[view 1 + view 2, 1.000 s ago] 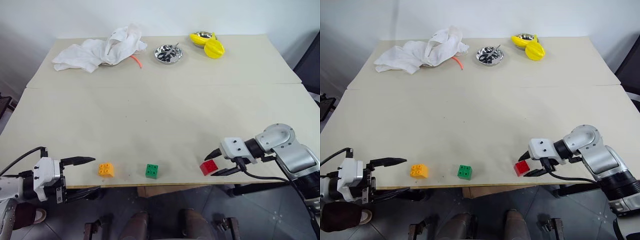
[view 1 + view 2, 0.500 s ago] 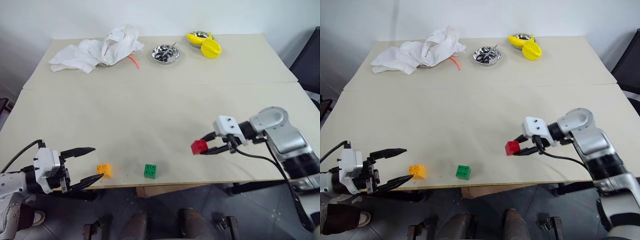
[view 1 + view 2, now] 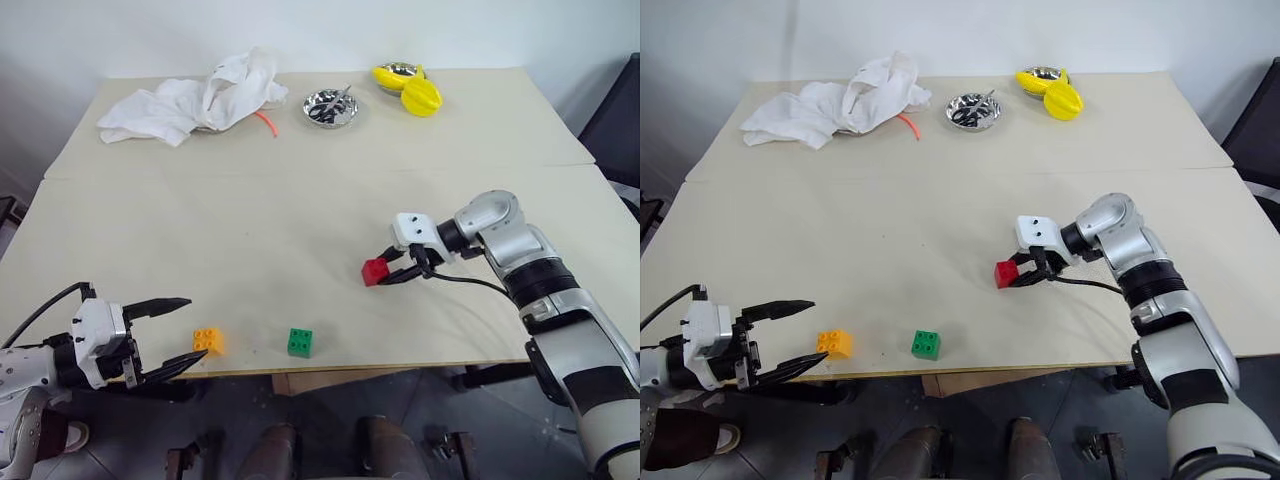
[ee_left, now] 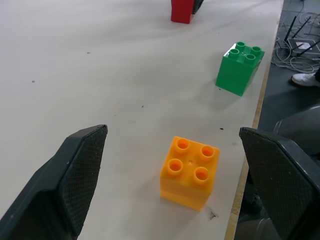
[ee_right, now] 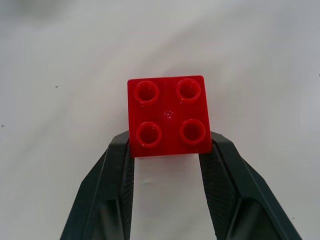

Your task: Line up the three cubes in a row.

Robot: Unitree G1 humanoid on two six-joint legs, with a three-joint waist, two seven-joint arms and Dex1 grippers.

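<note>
Red block (image 3: 375,271) is clamped between the two black fingers of the right gripper (image 3: 392,272), away from the front edge of the table (image 3: 300,220) and towards its right half. The right wrist view shows the block (image 5: 168,116) studs-up, pinched on two opposite sides near the fingertips, with the fingers (image 5: 116,165) pressed flat against it; whether it rests on the table or is lifted cannot be told.

Orange block (image 3: 209,340) and green block (image 3: 301,342) sit close to the front edge, well apart from each other. The left gripper (image 3: 172,333) hangs at the front left edge, fingers spread wide, the orange block just beyond its tips. The left wrist view shows that block (image 4: 189,171) lying between the open fingers but short of them, untouched.
</note>
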